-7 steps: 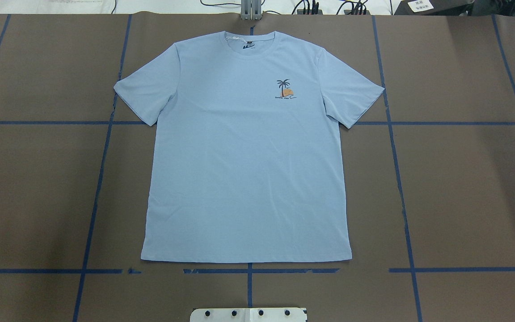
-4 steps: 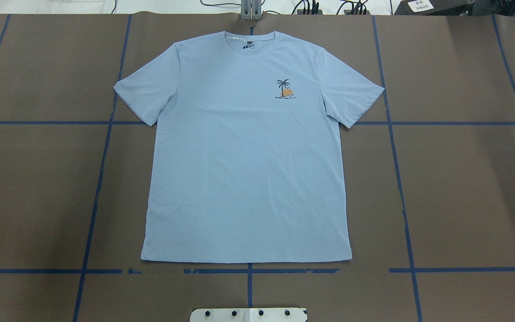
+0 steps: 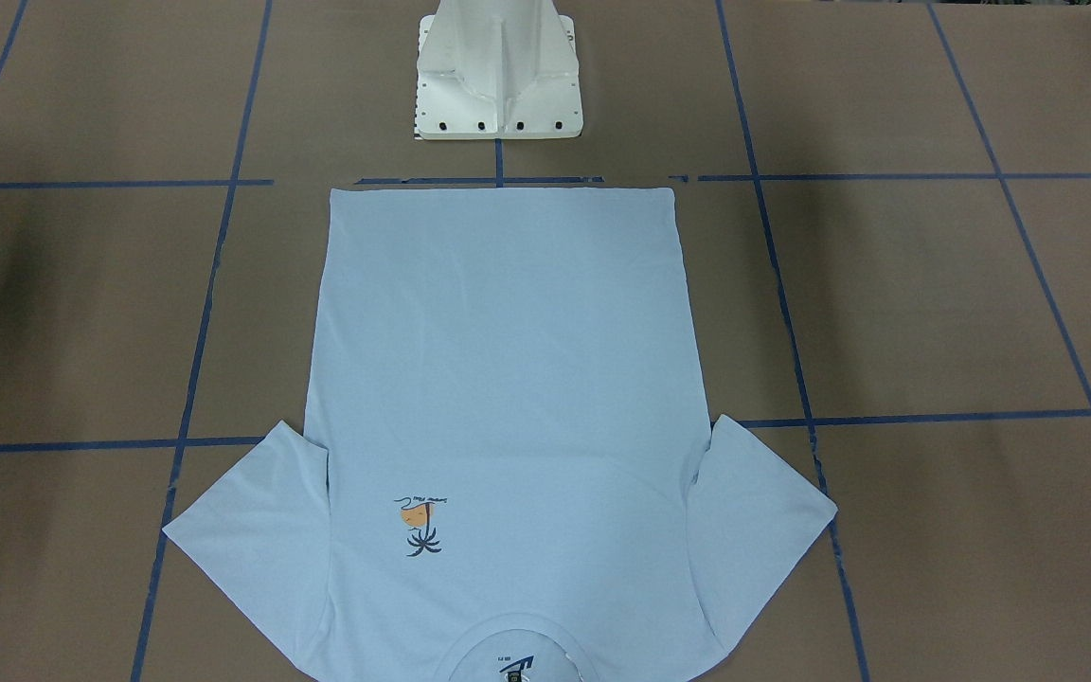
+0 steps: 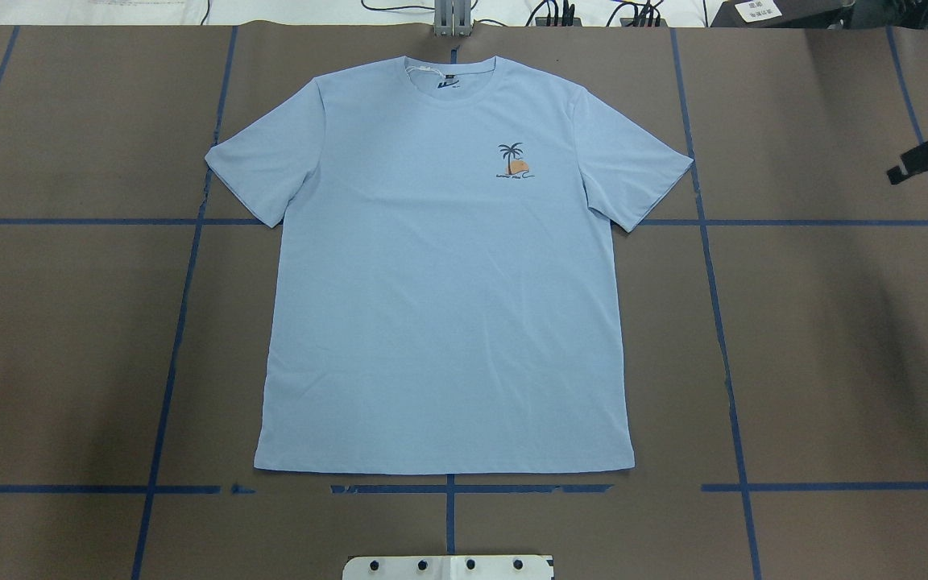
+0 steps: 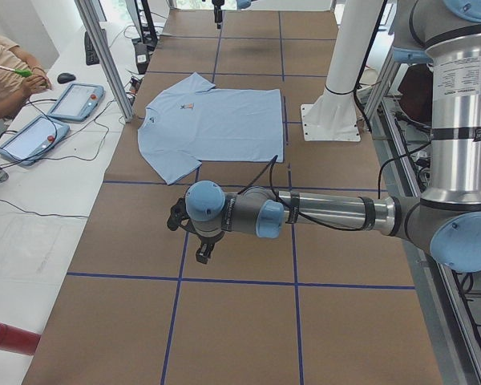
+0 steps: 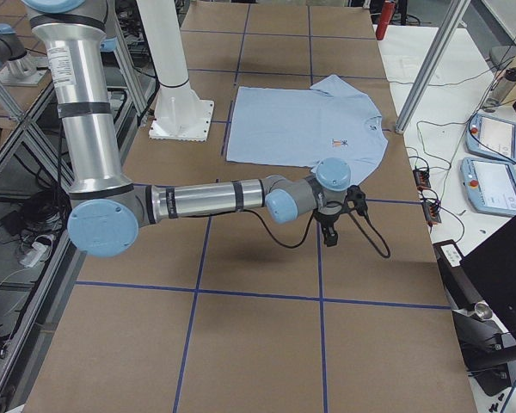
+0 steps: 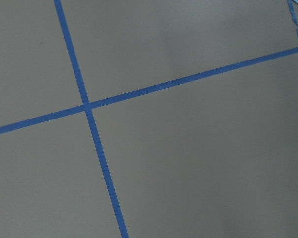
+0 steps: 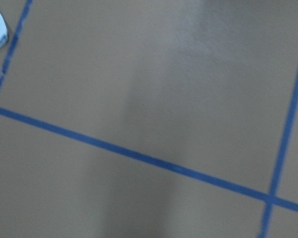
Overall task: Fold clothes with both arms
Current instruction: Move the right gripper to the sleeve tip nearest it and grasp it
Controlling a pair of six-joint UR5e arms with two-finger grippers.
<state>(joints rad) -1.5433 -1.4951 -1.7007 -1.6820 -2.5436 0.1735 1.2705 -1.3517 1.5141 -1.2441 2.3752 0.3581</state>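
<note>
The T-shirt (image 4: 444, 282) lies flat, print up. The left gripper (image 5: 202, 254) and right gripper (image 4: 901, 170) hover well beyond its sleeves. I cannot tell whether either's jaws are apart.

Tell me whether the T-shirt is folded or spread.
Spread flat: the T-shirt lies print side up, both sleeves out, nothing folded over.

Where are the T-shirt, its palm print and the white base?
T-shirt (image 4: 440, 322): overhead view, middle of its front.
Palm print (image 4: 512, 161): overhead view, the tree's trunk, on the chest.
Base (image 3: 498, 85): front-facing view, its white body.
</note>
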